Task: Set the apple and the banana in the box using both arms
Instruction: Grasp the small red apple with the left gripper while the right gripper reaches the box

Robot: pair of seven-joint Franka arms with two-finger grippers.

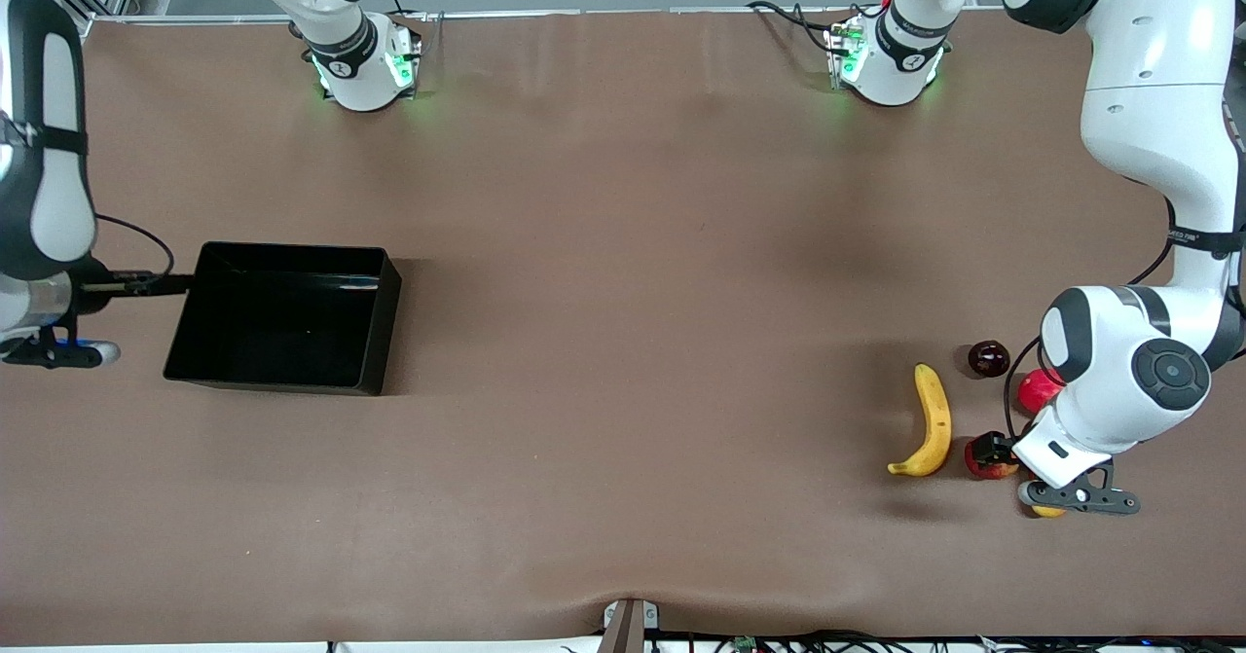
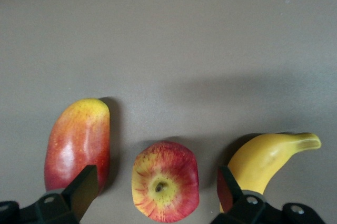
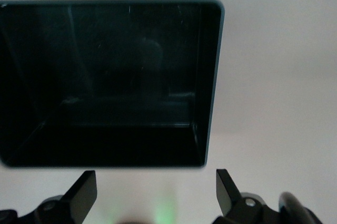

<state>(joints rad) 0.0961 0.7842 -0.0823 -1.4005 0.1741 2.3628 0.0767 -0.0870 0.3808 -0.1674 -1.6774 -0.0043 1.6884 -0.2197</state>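
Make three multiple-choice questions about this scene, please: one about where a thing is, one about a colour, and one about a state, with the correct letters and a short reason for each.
1. Where is the left claw?
A. Over the apple
B. In the box
C. Over the dark round fruit

2. What colour is the box?
A. White
B. Black
C. Yellow

3. What is in the box?
A. The banana
B. The apple
C. Nothing

Answers:
1. A: the left wrist view shows the apple between the open fingers, with the mango and the banana on either side.
2. B: its walls and floor are glossy black in the front view and the right wrist view.
3. C: its floor is bare, and all the fruit lies at the left arm's end of the table. The right claw is moving, open, by the box.
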